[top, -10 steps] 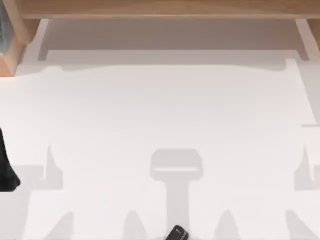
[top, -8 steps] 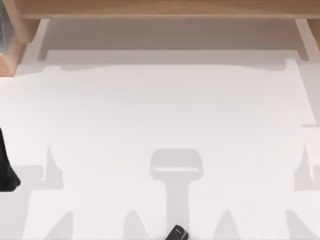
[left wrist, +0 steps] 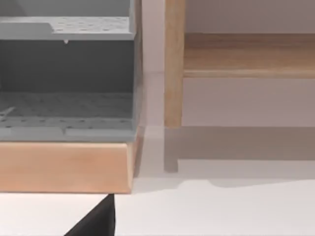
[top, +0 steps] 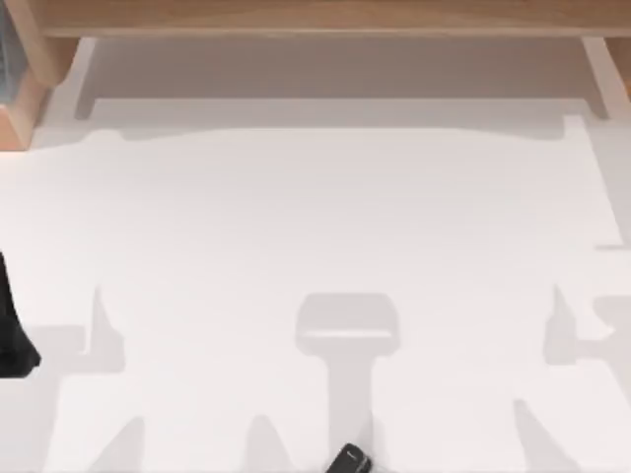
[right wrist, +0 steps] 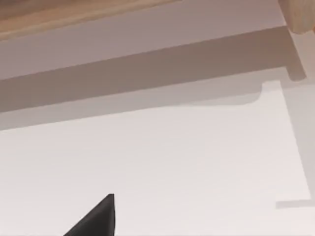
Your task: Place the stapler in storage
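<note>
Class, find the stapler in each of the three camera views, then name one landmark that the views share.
Top view: the stapler lies at the bottom edge, a little right of centre, on the white table.
Left wrist view: not in it.
Right wrist view: not in it.
Shared landmark: the wooden shelf frame along the table's far side.

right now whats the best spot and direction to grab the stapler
Probably across the narrow width of the stapler, at its middle, coming straight down from above. It lies flat on the white table at the near edge, long axis slanted, so the hand should turn to match. It is tiny, so a centred pinch seems safest.
</note>
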Controlling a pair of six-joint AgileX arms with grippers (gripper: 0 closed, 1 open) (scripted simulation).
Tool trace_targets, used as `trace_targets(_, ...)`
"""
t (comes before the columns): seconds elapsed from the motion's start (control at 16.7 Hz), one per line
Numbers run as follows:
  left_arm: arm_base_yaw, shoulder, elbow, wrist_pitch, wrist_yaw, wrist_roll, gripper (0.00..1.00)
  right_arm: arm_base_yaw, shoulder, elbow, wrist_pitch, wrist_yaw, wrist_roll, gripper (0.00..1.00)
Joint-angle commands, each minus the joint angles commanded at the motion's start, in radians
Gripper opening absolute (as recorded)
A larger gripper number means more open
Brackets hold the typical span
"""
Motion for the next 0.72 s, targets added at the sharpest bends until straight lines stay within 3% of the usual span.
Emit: trace_targets(0.72,0.000,0.000,0.000,0.000,0.000,0.000,1.00,0.583,0.988,0.712,-0.522,0.009,0.903,1.00)
